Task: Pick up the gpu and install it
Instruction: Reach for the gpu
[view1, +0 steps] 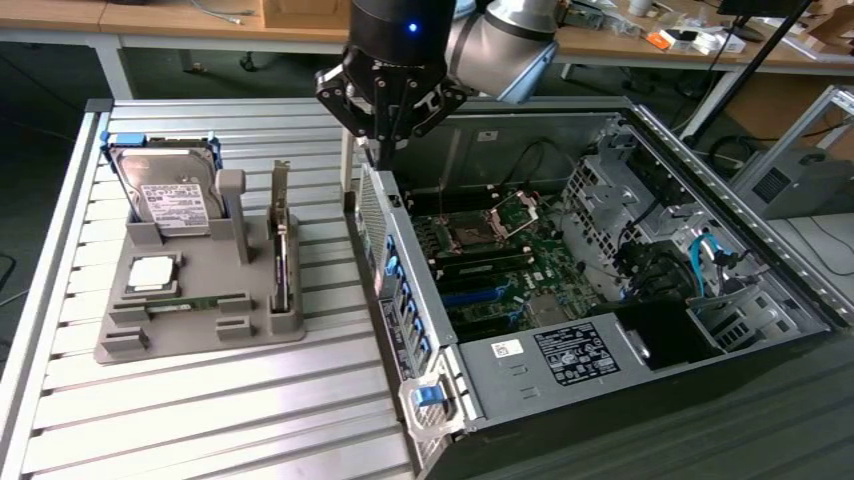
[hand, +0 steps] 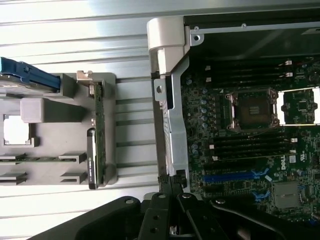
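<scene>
The claw (view1: 379, 150) is closed on nothing, poised just above the case wall (view1: 380, 235); the gpu (view1: 280, 245) stands on edge in the tray (view1: 200, 342), well aside of it. The wall could be struck if the claw were lowered unshifted. Height is given by the exterior view; sideways offset by the wrist view.

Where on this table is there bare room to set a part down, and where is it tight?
Free: the slatted table between the grey holder and its near edge in the exterior view. Tight: the narrow gap between the gpu and the computer case.
</scene>
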